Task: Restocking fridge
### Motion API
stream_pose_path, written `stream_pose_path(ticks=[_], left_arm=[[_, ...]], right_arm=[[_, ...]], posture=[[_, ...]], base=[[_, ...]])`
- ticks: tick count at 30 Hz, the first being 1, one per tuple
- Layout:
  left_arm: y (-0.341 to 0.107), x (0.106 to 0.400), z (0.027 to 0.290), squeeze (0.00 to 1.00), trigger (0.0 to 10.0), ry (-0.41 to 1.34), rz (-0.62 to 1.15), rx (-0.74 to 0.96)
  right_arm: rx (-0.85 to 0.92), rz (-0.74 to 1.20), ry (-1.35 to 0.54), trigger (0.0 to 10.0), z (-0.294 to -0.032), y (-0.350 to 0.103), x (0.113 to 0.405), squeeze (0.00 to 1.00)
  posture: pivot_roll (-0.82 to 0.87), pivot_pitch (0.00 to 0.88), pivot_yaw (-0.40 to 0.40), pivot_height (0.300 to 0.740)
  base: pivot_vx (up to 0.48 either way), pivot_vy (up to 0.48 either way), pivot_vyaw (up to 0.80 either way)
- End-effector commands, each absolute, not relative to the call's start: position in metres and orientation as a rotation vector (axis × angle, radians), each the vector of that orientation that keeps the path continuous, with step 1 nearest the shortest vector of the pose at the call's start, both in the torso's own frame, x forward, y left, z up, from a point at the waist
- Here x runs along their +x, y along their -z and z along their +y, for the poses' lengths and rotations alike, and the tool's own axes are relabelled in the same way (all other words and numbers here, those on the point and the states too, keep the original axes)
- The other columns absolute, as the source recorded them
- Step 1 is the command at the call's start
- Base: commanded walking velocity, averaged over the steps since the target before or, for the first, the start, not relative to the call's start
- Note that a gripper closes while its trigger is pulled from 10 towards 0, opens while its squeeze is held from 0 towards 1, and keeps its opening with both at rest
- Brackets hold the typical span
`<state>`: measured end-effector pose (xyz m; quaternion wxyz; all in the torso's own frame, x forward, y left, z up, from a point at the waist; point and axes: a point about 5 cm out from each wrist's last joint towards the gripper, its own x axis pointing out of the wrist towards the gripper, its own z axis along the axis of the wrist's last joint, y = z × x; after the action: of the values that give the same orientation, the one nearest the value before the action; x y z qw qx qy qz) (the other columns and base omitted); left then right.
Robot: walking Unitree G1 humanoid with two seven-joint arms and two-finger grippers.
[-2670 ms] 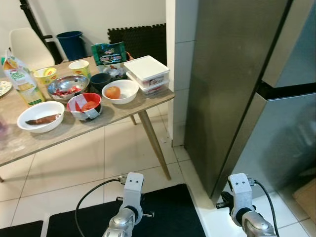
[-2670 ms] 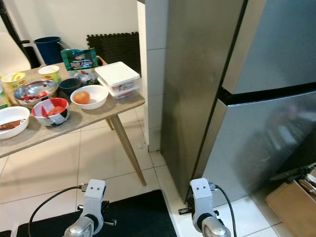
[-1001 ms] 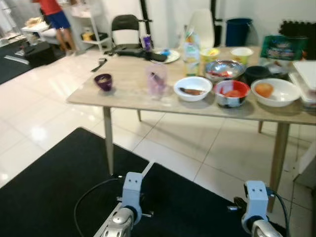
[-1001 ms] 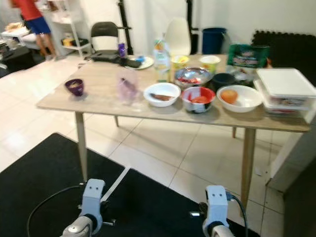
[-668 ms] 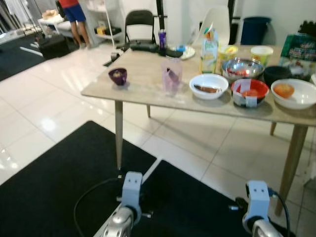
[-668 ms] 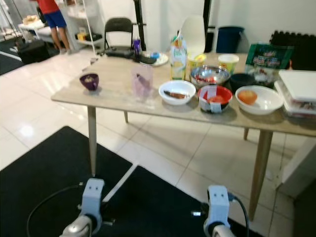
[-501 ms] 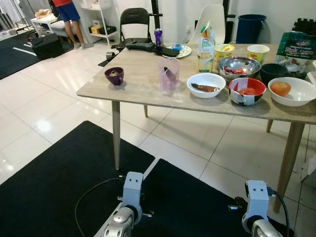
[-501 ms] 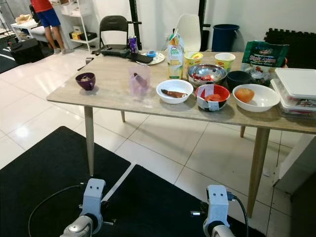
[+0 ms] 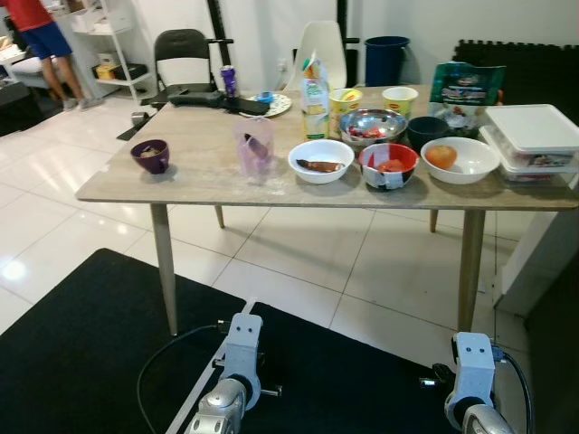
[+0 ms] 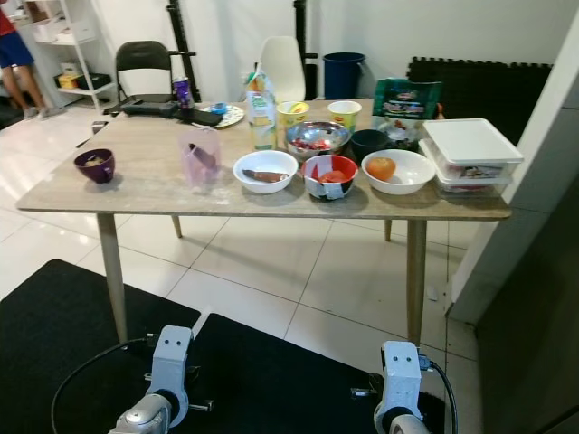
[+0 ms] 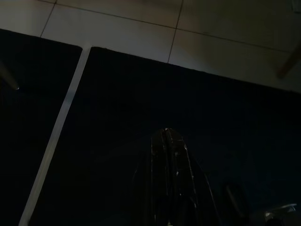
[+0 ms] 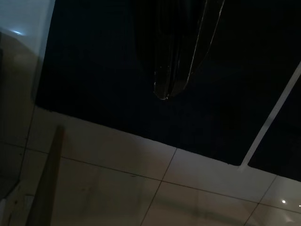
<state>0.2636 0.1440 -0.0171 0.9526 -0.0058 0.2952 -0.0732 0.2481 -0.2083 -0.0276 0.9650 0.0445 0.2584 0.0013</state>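
Food for restocking sits along the table's (image 9: pixel 194 176) far right edge: stacked white containers (image 9: pixel 532 140) at the right corner; bowl with orange fruit (image 9: pixel 460 159) beside them; red bowl (image 9: pixel 388 165), steel bowl (image 9: pixel 371 122), juice carton (image 9: pixel 314 86) toward the middle; left gripper (image 11: pixel 165 141) and right gripper (image 12: pixel 165 92) hang low over black mat (image 9: pixel 81 344), fingers apparently pressed together, dim view; risk: crowded bowls, a reach could tip one.

Matt wood table (image 9: pixel 208 176) — glossy tiled floor (image 9: pixel 298 271), shiny metal bowl (image 9: pixel 371 122).

black chair (image 9: pixel 184 50) | blue bin (image 9: pixel 387 56) | black mat (image 9: pixel 81 334)
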Motion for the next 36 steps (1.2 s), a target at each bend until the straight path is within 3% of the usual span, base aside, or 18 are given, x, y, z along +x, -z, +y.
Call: stream_pose_path(ticks=[1,8,36], left_arm=[[0.0176,0.2622,0.1492,0.00,10.0,0.125,0.599,-0.013],[0.0166,0.2635,0.1508,0.00,10.0,0.108,0.598,-0.034],[0.0185,0.2605,0.1464,0.00,10.0,0.140,0.601,-0.039]], right_arm=[[0.103,0.535,-0.009,10.0,-0.2042,0.0303,0.2461,0.00],[0.107,0.534,-0.013,10.0,-0.2025,0.0304,0.2464,0.00],[0.110,0.537,-0.005,10.0,-0.2044,0.0335,0.2407,0.00]], posture=[[-0.04,0.091,0.067,0.740],[-0.03,0.088,0.066,0.740],[-0.04,0.071,0.078,0.740]], base=[[0.000,0.000,0.00],[0.000,0.000,0.00],[0.336,0.000,0.00]])
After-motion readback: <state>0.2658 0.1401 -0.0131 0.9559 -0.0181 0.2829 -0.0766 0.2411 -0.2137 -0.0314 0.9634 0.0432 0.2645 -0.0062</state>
